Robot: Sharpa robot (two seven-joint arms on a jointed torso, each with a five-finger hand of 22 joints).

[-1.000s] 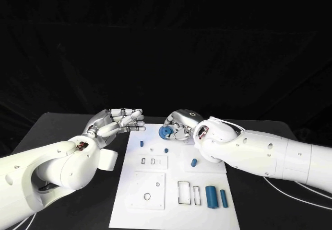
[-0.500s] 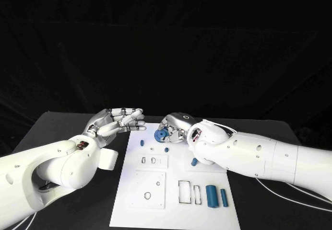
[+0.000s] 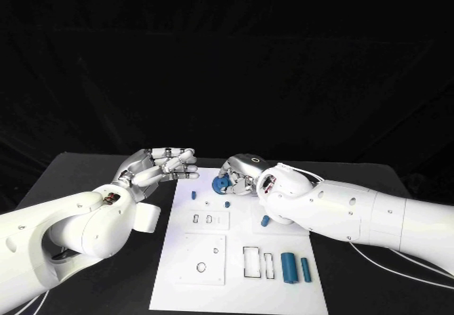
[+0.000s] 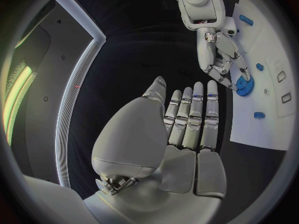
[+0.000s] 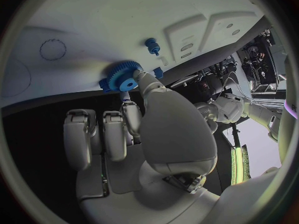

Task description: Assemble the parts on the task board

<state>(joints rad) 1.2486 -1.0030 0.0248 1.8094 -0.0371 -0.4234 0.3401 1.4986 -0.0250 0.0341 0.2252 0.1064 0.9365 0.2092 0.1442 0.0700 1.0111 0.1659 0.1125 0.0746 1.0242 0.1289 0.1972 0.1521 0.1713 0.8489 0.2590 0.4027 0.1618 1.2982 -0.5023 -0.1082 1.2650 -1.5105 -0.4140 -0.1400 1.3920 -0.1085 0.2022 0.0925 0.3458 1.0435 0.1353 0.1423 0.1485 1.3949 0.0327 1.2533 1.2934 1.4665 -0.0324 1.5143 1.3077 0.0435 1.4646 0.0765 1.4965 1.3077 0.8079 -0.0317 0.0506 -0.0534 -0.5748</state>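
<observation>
On the black table [image 3: 94,172] your right hand [image 3: 242,172] pinches a blue gear [image 3: 222,184] over the far end of the white board [image 3: 237,275]. Your left hand [image 3: 156,167] hovers beside it, fingers loosely apart, holding nothing. Next, I'd judge, lower the gear squarely onto its seat.

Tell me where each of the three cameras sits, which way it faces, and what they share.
Head view: on the head, looking down at the task board; both arms show.
Left wrist view: behind the left hand, facing across the board's edge.
Right wrist view: behind the right hand, facing the board.
Shared: the blue gear that the right hand pinches.
</observation>
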